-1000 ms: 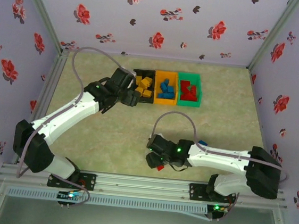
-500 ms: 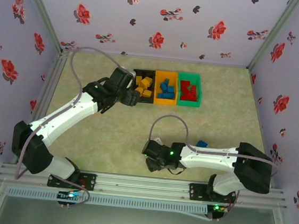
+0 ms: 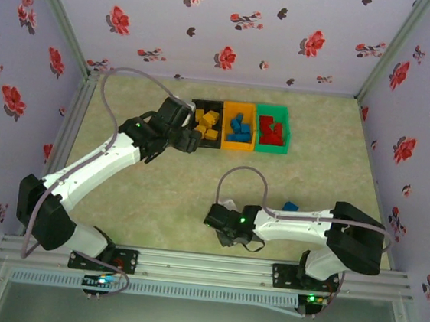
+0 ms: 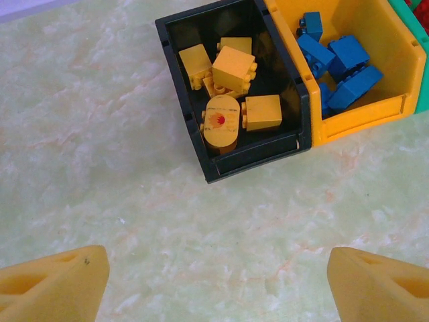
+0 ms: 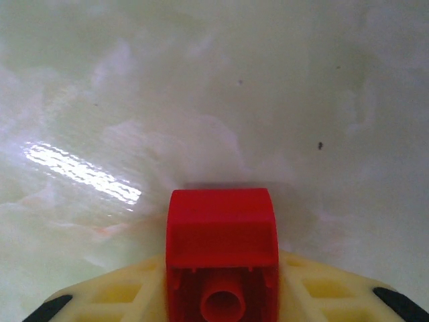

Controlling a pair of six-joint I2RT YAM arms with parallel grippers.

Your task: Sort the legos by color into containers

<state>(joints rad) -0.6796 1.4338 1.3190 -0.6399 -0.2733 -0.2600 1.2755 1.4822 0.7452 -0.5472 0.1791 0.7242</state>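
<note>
While right gripper pinches red lego close above table, left gripper hangs spread wide, empty, just short of black bin. Yellow legos lie in black bin, blue legos in orange bin. Loose blue lego sits beside my right arm.

Red lego and green bin both partly beyond picture edges.

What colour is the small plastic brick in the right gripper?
Red; the small red plastic brick shows best in the right wrist view.
</note>
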